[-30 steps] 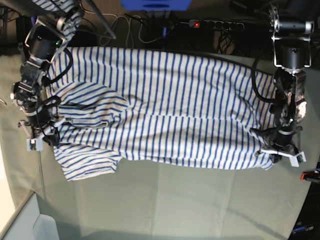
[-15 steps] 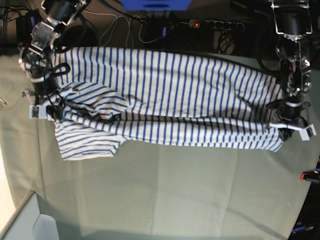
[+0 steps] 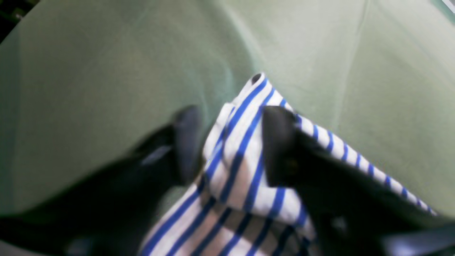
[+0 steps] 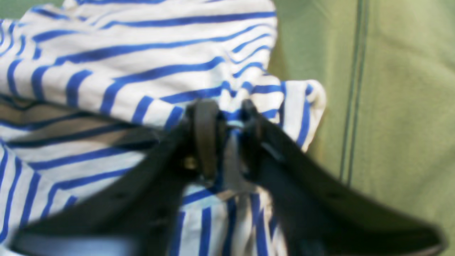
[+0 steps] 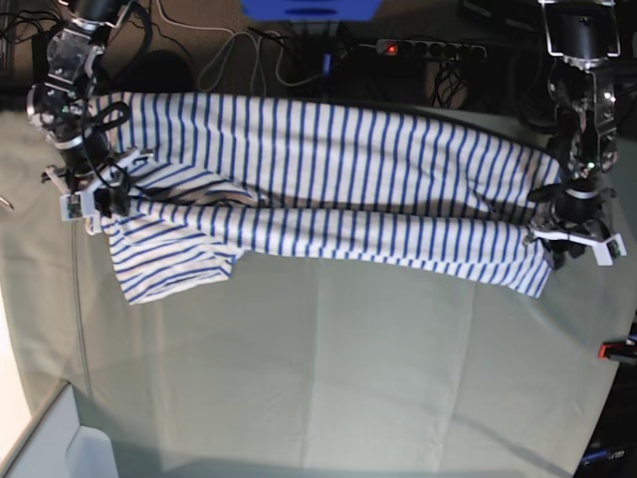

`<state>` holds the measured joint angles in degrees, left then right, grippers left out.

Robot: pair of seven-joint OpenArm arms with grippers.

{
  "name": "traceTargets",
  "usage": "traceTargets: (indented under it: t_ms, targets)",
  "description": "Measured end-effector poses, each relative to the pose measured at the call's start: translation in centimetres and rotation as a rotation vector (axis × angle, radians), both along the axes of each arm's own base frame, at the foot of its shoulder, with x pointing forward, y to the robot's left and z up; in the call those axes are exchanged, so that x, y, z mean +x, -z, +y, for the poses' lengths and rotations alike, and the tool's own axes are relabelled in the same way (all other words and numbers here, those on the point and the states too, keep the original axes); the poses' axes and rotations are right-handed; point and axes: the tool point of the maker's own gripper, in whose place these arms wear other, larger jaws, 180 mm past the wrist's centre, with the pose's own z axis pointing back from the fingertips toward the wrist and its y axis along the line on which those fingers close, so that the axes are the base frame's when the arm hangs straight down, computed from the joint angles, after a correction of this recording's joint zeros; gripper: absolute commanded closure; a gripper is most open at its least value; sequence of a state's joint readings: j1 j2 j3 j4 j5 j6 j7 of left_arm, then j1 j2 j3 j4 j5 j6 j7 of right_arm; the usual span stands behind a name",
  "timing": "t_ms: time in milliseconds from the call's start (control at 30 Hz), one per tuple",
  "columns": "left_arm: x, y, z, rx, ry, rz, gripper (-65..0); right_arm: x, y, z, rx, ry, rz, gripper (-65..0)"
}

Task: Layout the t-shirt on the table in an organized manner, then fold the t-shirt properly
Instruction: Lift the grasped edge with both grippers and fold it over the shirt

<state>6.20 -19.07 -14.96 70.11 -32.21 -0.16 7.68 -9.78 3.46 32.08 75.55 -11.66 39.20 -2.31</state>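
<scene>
The right gripper point(image 4: 229, 117), black and blurred, had its jaws set a little apart around a bunched fold of the soft white t-shirt with thin blue stripes point(image 4: 142, 71). To its right lay the pale grey-green cloth worktop point(image 4: 398, 106), crossed by a straight crease.

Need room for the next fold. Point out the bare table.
Free: the wide table stretch below the t-shirt, and the strip outside its sleeve. Crowded: both shirt ends, where the left gripper and right gripper sit.
</scene>
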Motion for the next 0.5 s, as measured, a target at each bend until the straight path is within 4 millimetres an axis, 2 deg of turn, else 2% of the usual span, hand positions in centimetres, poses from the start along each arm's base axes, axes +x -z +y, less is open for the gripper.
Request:
traceTargets:
  t_ms: [100, 233, 300, 367, 433, 500]
  targets:
    - [-1.2, -0.3, -0.2, 0.003, 0.007, 0.008, -37.5, -0.2, -0.2, -0.2, -0.012, -0.002, 0.001, -29.2]
    - [-1.1, -2.9, 2.9, 0.006, -0.106, -0.078, -37.6, 0.1, -2.1, -1.0, -0.064, -0.013, -0.036, -29.8]
    - [0.4, -4.3, 3.6, 0.004, -0.135, -0.129, -37.6, 0.8, -3.5, -1.1, -0.079, -0.018, -0.076, -30.1]
    - [2.6, -4.8, 3.0, -0.009, -0.116, -0.156, -37.6, 1.5, -4.2, -0.9, -0.079, -0.021, -0.103, -30.2]
    - [4.7, -4.5, 2.0, -0.030, -0.096, -0.150, -37.6, 2.2, -4.5, -0.9, -0.085, -0.021, -0.107, -30.2]
    - [6.3, -3.0, 1.1, -0.054, -0.077, -0.115, -37.6, 3.2, -4.8, -0.9, -0.088, -0.017, -0.098, -30.2]
